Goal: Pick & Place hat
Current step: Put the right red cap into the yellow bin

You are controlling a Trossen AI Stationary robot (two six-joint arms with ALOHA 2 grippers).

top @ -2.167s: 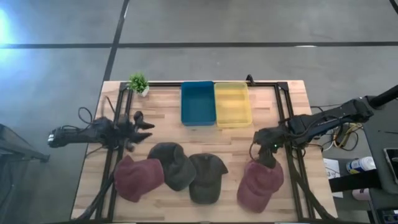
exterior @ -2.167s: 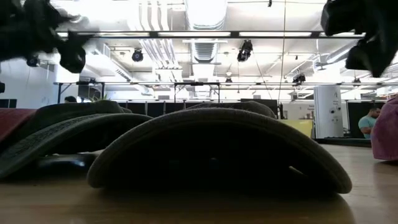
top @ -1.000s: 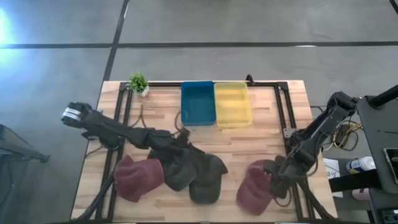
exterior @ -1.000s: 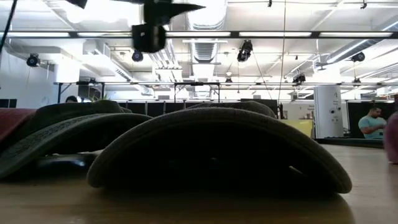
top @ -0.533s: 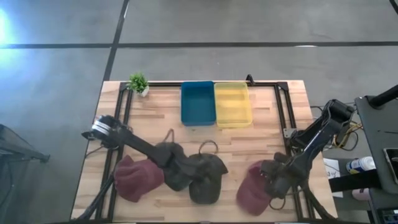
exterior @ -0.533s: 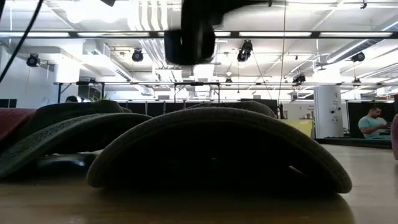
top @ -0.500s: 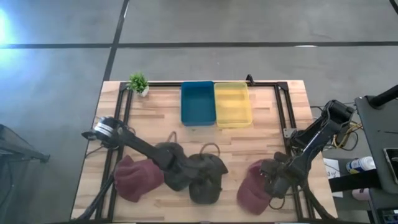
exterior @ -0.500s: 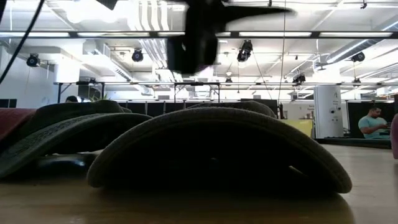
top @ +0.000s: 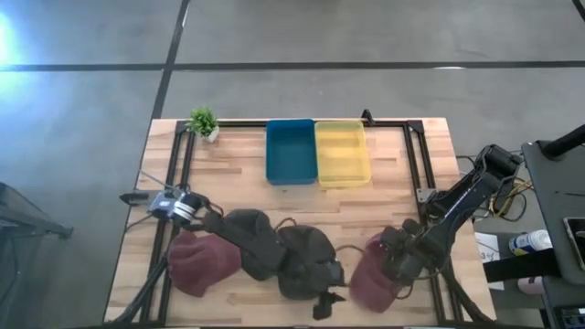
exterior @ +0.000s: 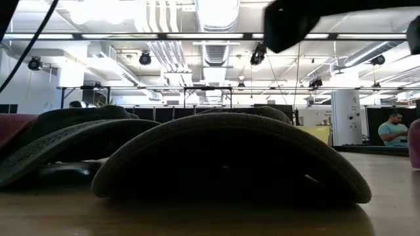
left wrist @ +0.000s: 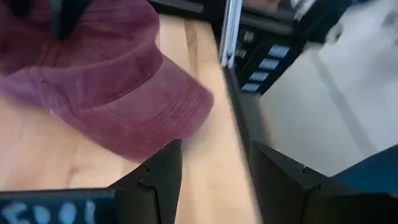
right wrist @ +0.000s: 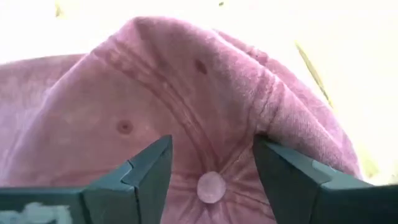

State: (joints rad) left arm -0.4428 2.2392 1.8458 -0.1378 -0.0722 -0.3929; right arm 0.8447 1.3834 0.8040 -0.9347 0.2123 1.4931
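Observation:
Four hats lie crown-up along the near half of the table: a maroon one (top: 201, 262), a dark grey one (top: 249, 236), a dark olive one (top: 300, 260) and a second maroon one (top: 367, 271) at the right. My right gripper (right wrist: 214, 186) points down, open, close above the right maroon hat's crown (right wrist: 186, 106), its fingers on either side of the top button (right wrist: 210, 185). My left arm reaches across the dark hats. My left gripper (top: 326, 292) is open near the front edge, between the olive hat and the right maroon hat, facing that hat's brim (left wrist: 137, 118).
A blue bin (top: 291, 151) and a yellow bin (top: 342, 153) stand side by side at the far edge, with a small potted plant (top: 203, 121) at the far left. Black frame rails (top: 416, 174) run along the table's sides. In the low view a person (exterior: 392, 128) stands far behind.
My left gripper has swept from over the bare table beyond the left maroon hat toward the table's right and near edges, sinking and rolling as it went, and stays open. My right gripper has tipped further downward and sunk slightly over the right maroon hat. The right maroon hat has shifted a little; the other hats have kept still.

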